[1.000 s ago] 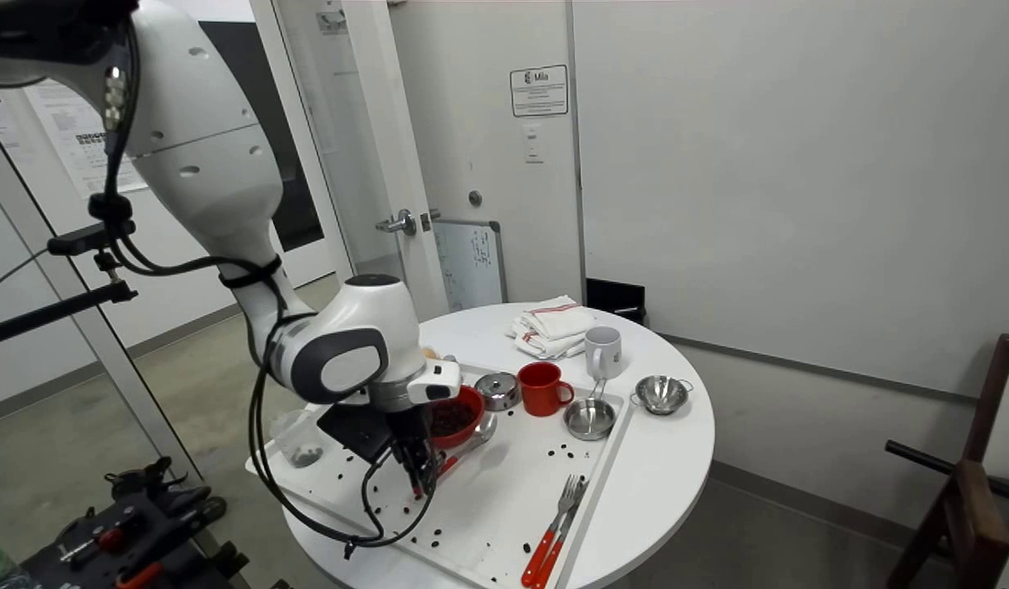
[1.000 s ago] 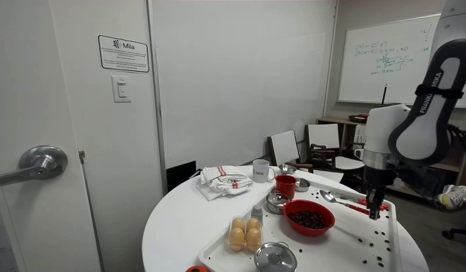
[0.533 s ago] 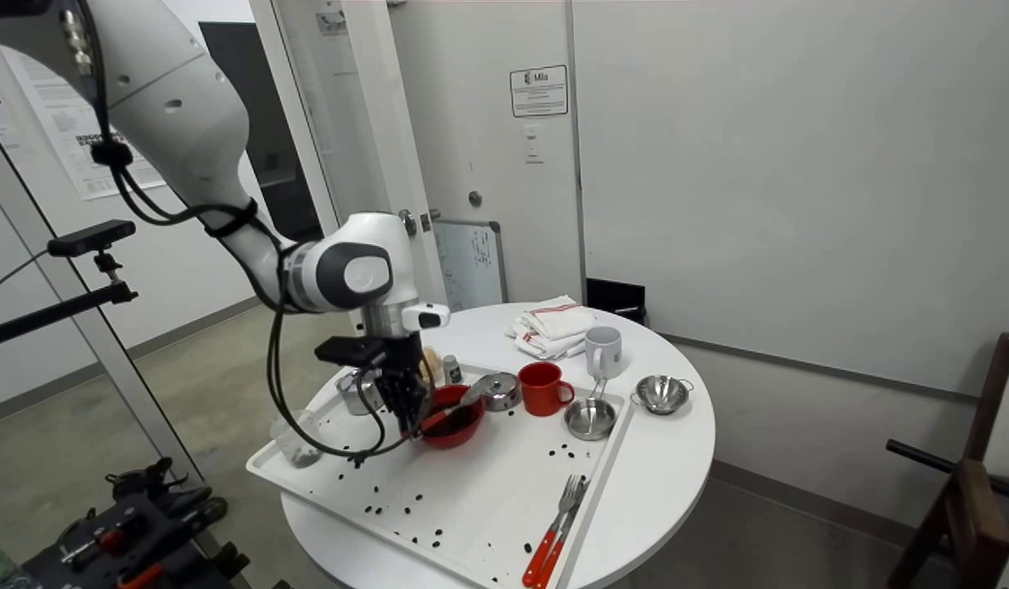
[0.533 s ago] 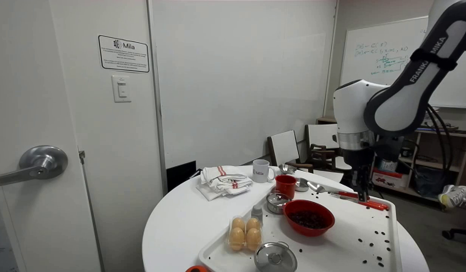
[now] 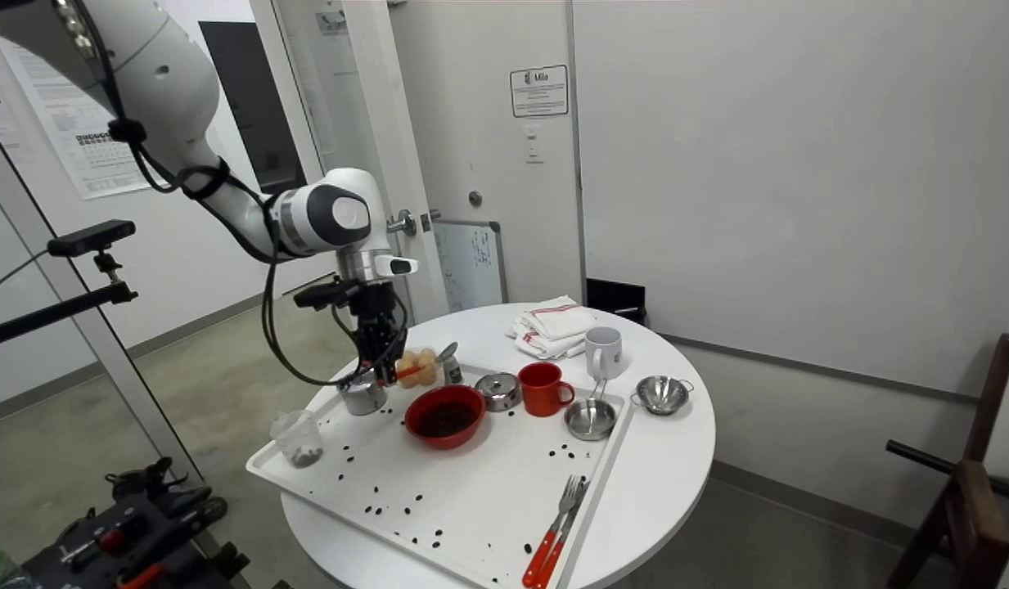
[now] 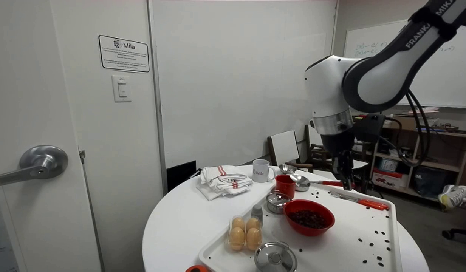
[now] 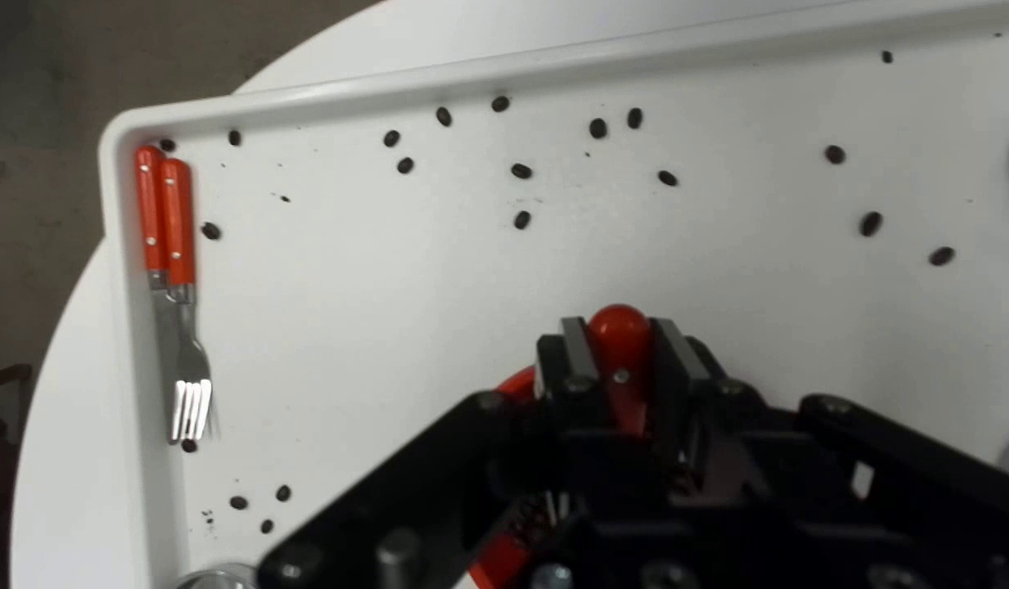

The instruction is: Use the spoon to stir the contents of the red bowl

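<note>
— Spoon (image 6: 320, 183): where have you got it?
— In your jaws, up off the tray (image 5: 479, 491). They're closed on the red handle (image 7: 620, 331), near its round end, gap only as wide as the handle. Nothing else touched, as far as the views show.
— Long axis?
— The head (image 5: 448, 352) points away from your jaws; near level, maybe tipped up a touch, hard to tell.
— And the red bowl (image 5: 451, 442) from there?
— Below your jaws, off to the head side. Wrist view has it partly hidden behind them. Both exterior views put the head well apart from the beans (image 6: 308, 219), so no stirring at this moment.
— Next, then?
— Likely: get the head, not the jaws, over the bowl, tip it down, dip. One arm (image 6: 386, 88) only, no choosing there. Watch that end grip; handle could swivel once you push through beans.
</note>
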Controlling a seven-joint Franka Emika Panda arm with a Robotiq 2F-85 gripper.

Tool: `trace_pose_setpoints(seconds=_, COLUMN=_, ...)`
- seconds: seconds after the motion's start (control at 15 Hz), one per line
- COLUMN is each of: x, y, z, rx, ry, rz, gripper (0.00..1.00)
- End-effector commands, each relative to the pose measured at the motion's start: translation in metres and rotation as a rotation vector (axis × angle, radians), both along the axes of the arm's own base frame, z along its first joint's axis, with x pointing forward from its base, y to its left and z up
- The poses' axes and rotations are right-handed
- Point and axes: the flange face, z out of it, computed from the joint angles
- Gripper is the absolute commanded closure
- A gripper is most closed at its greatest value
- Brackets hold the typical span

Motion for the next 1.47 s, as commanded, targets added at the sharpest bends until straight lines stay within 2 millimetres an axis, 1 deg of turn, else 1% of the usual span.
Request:
trace_pose_setpoints(seconds=0.0, x=0.024, y=0.014, z=0.000, rx=0.144, ry=0.002, rz=0.001, gripper=0.91)
trace_pose_setpoints(seconds=0.07, x=0.025, y=0.019, z=-0.004, rx=0.145, ry=0.015, rz=0.039, gripper=0.91)
trace_pose_setpoints(seconds=0.13, x=0.014, y=0.016, z=0.005, rx=0.102, ry=-0.004, rz=0.009, gripper=0.80)
trace_pose_setpoints(seconds=0.27, x=0.018, y=0.018, z=-0.001, rx=0.120, ry=0.004, rz=0.029, gripper=0.80)
trace_pose_setpoints(seconds=0.33, x=0.019, y=0.018, z=-0.004, rx=0.121, ry=0.007, rz=0.032, gripper=0.91)
trace_pose_setpoints(seconds=0.4, x=0.020, y=0.014, z=-0.012, rx=0.080, ry=-0.007, rz=0.004, gripper=0.90)
trace_pose_setpoints(seconds=0.47, x=0.023, y=0.014, z=-0.017, rx=0.088, ry=-0.037, rz=-0.114, gripper=0.91)
trace_pose_setpoints(seconds=0.6, x=0.024, y=0.013, z=-0.021, rx=0.133, ry=-0.062, rz=-0.209, gripper=0.91)
trace_pose_setpoints(seconds=0.73, x=0.021, y=0.015, z=-0.023, rx=0.172, ry=-0.080, rz=-0.306, gripper=0.91)
trace_pose_setpoints(seconds=1.13, x=0.002, y=0.017, z=-0.015, rx=0.274, ry=-0.124, rz=-0.590, gripper=0.92)
trace_pose_setpoints(seconds=1.33, x=-0.003, y=0.018, z=-0.005, rx=0.310, ry=-0.167, rz=-0.729, gripper=0.92)
trace_pose_setpoints(seconds=1.4, x=-0.002, y=0.019, z=0.000, rx=0.316, ry=-0.198, rz=-0.772, gripper=0.92)
